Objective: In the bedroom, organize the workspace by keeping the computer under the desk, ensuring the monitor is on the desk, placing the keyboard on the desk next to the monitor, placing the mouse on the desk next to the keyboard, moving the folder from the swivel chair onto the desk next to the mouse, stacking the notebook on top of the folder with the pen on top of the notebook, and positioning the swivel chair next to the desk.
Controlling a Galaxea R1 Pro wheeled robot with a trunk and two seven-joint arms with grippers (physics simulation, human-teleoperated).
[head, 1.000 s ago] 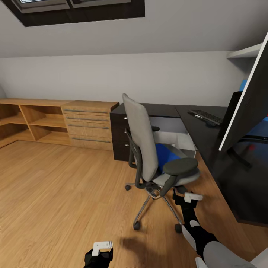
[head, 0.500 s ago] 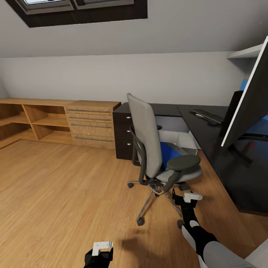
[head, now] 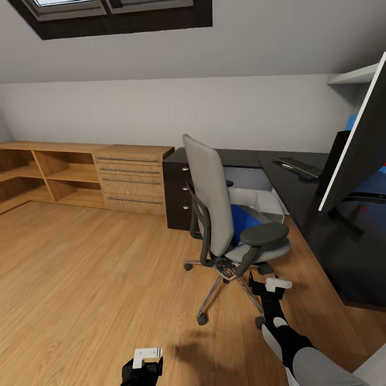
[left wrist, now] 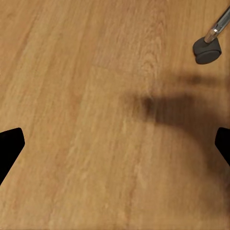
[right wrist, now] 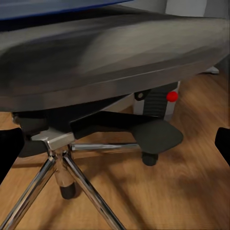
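The grey swivel chair point(head: 212, 206) stands on the wood floor beside the black desk point(head: 292, 201), with the blue folder point(head: 244, 219) on its seat. Farther back on the desk lies the keyboard point(head: 299, 167), and the monitor point(head: 356, 155) looms at the right. A white box under the desk is the computer point(head: 266, 203). My right gripper point(head: 271, 284) is open, low beside the chair's chrome base point(right wrist: 72, 163) and under the seat point(right wrist: 115, 52). My left gripper point(head: 145, 364) is open over bare floor near a castor point(left wrist: 207, 50). The notebook and pen are out of view.
A light wooden chest with bar handles point(head: 131, 179) and open shelves point(head: 48, 174) line the back wall at left. Dark desk drawers with silver knobs point(head: 179, 195) sit behind the chair. Wide wood floor point(head: 91, 268) spreads to the left.
A second ago the whole view shifted slightly, so the camera moved. Since half a second ago nothing has moved; both arms hold the same pose.
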